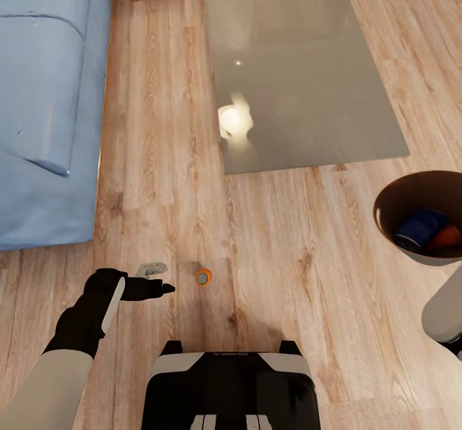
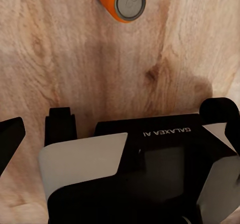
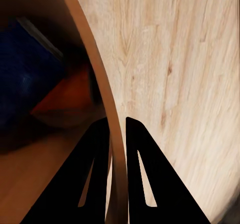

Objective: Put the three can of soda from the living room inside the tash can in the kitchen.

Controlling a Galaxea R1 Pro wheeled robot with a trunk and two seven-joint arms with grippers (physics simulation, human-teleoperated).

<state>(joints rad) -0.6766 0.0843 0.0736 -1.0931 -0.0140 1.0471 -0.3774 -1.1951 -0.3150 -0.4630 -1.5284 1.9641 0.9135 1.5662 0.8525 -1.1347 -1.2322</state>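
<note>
We see an orange can (image 1: 203,277) with a grey top upright on the wood floor (image 1: 289,276), just beside our left gripper (image 1: 157,278), whose fingers stand apart and hold nothing. Our right gripper (image 3: 117,134) pinches the trash can's rim (image 3: 97,73); inside, a blue can (image 1: 418,228) and an orange one (image 1: 447,237) are half hidden.

Soda can (image 1: 203,277) upright on the wood floor (image 1: 289,276), just ahead of the robot's base (image 1: 230,388), slightly left of centre. Left gripper (image 1: 156,278) low beside it, on its left, near but apart. Sofa (image 1: 45,109) along the far left; glass coffee table (image 1: 295,64) ahead and right of the can, well apart. Trash can (image 1: 391,194) at the right edge, off the floor, its rim wall (image 3: 100,78) between the right gripper's (image 3: 117,129) two fingers. Two cans lie inside it side by side (image 1: 420,226) (image 1: 448,235).
</note>
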